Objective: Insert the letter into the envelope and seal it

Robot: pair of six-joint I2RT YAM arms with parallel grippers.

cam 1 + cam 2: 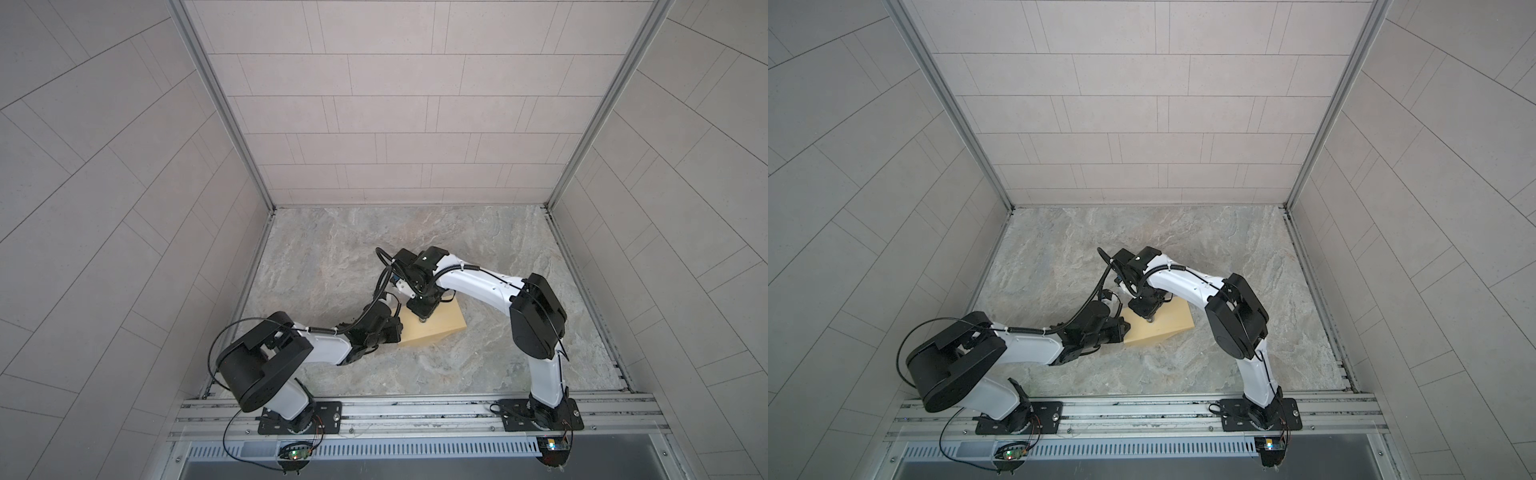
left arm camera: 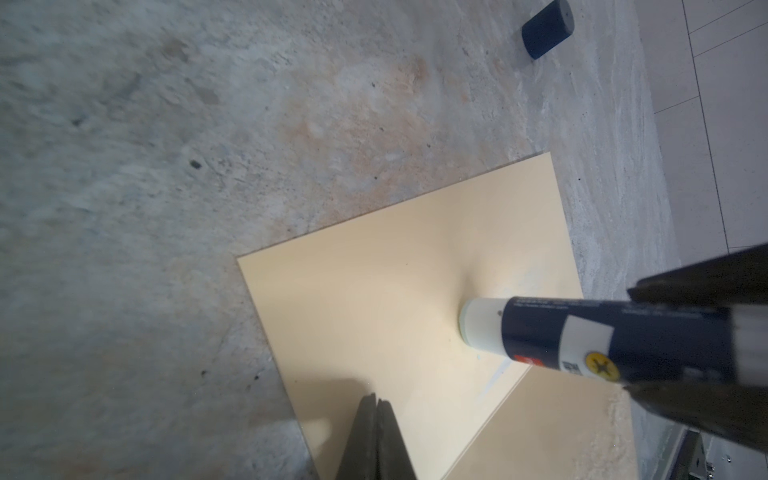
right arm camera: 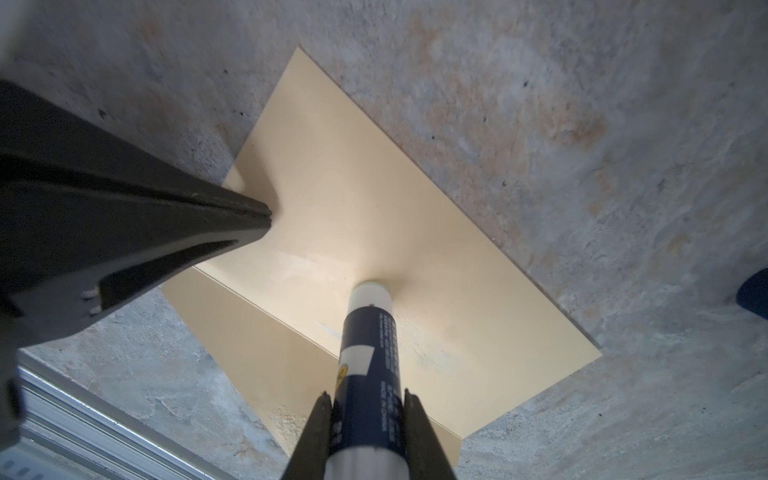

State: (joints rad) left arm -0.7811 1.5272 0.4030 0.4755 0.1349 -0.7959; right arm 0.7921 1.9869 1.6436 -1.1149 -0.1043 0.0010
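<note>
The mustard-tan envelope point(image 1: 440, 322) point(image 1: 1173, 322) point(image 2: 374, 291) point(image 3: 374, 199) lies on the stone table with its flap folded out. My right gripper point(image 3: 365, 395) point(image 1: 423, 318) is shut on a dark blue glue stick point(image 3: 370, 365) point(image 2: 582, 336). The stick's white tip presses on the wide pale panel beside the fold line. My left gripper point(image 2: 376, 397) point(image 3: 266, 216) point(image 1: 401, 328) is shut with nothing between its fingers. Its tips rest on the same panel near an edge. The letter is out of view.
The glue stick's dark blue cap point(image 2: 547, 28) point(image 3: 754, 297) lies on the table point(image 1: 332, 257) a short way from the envelope. Tiled walls point(image 1: 374, 104) close the table in at the back and sides. An aluminium rail point(image 1: 415, 409) carrying both arm bases runs along the front.
</note>
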